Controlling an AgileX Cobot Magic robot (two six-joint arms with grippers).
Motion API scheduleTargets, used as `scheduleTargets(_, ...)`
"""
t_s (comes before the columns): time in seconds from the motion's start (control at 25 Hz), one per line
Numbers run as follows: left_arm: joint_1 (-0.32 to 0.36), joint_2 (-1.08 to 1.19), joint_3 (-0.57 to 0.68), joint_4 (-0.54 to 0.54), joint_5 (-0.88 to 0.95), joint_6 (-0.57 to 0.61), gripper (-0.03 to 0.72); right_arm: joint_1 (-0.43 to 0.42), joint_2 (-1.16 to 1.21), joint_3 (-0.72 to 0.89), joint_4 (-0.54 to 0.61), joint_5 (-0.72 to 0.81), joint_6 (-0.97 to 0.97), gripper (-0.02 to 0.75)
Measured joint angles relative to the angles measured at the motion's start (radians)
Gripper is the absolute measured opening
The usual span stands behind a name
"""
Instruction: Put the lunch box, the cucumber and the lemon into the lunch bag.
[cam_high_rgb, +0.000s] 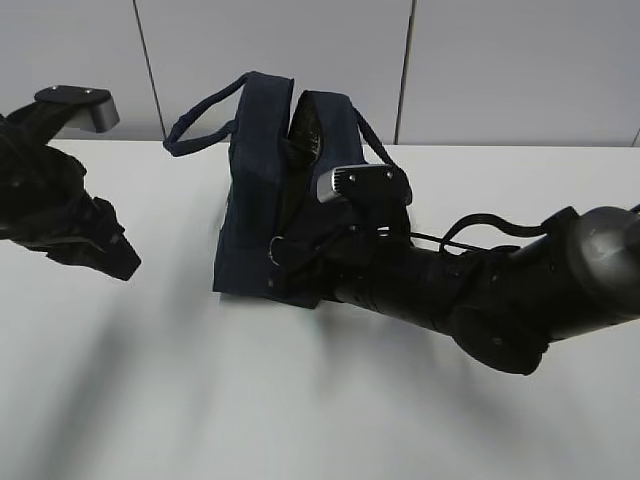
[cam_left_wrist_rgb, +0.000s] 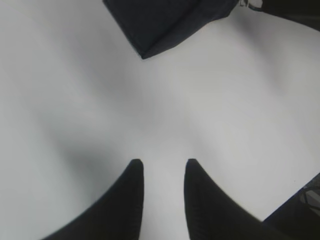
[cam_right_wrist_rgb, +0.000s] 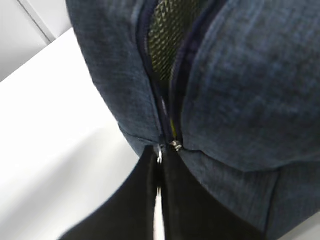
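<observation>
Standing upright on the white table (cam_high_rgb: 130, 400), the navy lunch bag (cam_high_rgb: 255, 190) gapes at the top, its two fabric halves parted along the zipper and one loop handle (cam_high_rgb: 200, 125) hanging off its left side. The right gripper (cam_right_wrist_rgb: 160, 165) presses against the bag's near end; in the right wrist view its dark fingers (cam_right_wrist_rgb: 137, 200) are drawn together with only a thin sliver of light between them, their tips meeting at the small metal zipper pull (cam_right_wrist_rgb: 160, 154) at the bottom of the opening, apparently pinching it. Above that pull the zipper track runs up to a gap where a greenish mesh lining (cam_right_wrist_rgb: 167, 40) shows inside the bag. The left gripper (cam_left_wrist_rgb: 164, 165) hovers over bare table to the left of the bag, well apart from it, with its jaws apart and nothing between them; a corner of the bag (cam_left_wrist_rgb: 150, 47) shows at the top of its wrist view.
</observation>
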Motion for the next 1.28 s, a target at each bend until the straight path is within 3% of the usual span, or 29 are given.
scheduleTargets(0.64, -0.007, 0.044, 0.058, -0.168, -0.165, 0.189, 0.19, 0.0, -0.084, 0.002, -0.021, 0.114, -0.057, 0.0)
scheduleTargets(0.96, -0.074, 0.077, 0.07, -0.183, -0.245, 0.208, 0.252, 0.0, -0.121, 0.004, -0.021, 0.147, -0.091, 0.0)
scheduleTargets(1.28, -0.1, 0.113, 0.073, -0.191, -0.309, 0.212, 0.269, 0.0, -0.155, 0.007, -0.019, 0.157, -0.137, 0.0)
